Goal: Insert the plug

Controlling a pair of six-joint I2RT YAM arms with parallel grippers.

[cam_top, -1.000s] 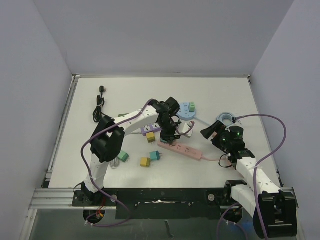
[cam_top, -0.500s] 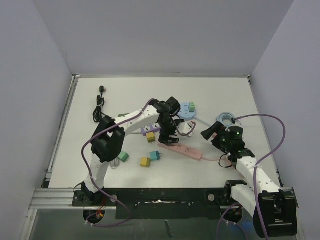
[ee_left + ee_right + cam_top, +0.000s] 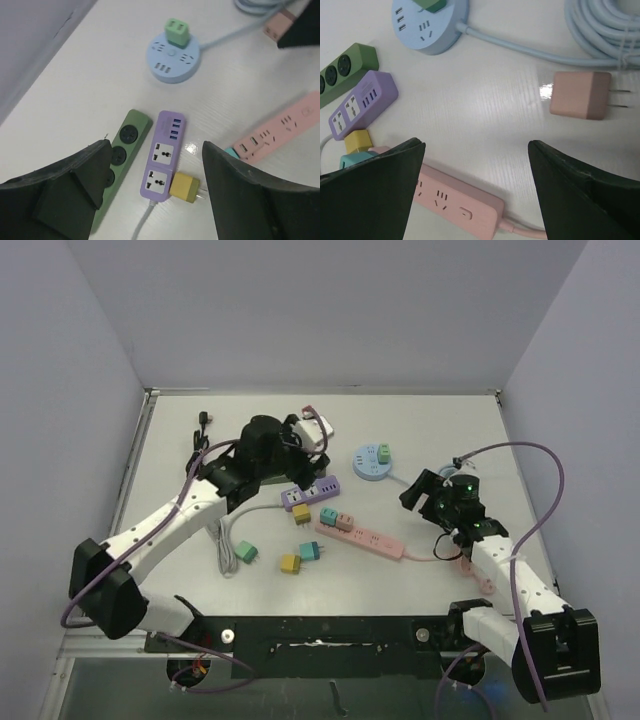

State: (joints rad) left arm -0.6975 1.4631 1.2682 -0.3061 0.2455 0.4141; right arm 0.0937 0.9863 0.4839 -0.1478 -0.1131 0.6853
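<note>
A pink power strip (image 3: 368,538) lies at mid table. A teal plug (image 3: 328,516) and a salmon plug (image 3: 345,523) stand on its left end. My left gripper (image 3: 297,466) hangs open and empty above the purple strip (image 3: 164,161), apart from the pink power strip (image 3: 280,127). A yellow plug (image 3: 186,188) lies against the purple strip's end. My right gripper (image 3: 420,490) is open and empty above bare table, just beyond the pink strip's cord end (image 3: 462,202). A loose pink adapter (image 3: 579,95) lies on its side ahead of it.
A blue round hub (image 3: 370,466) carries a green plug (image 3: 383,452). A green strip (image 3: 120,155) lies beside the purple one. Yellow (image 3: 290,563) and teal (image 3: 310,551) plugs lie near the front, another green plug (image 3: 247,553) further left. A black cable (image 3: 199,450) lies at far left.
My left gripper opened at the pink strip's left end, then the arm drew back up and to the left. The right gripper shifted slightly.
</note>
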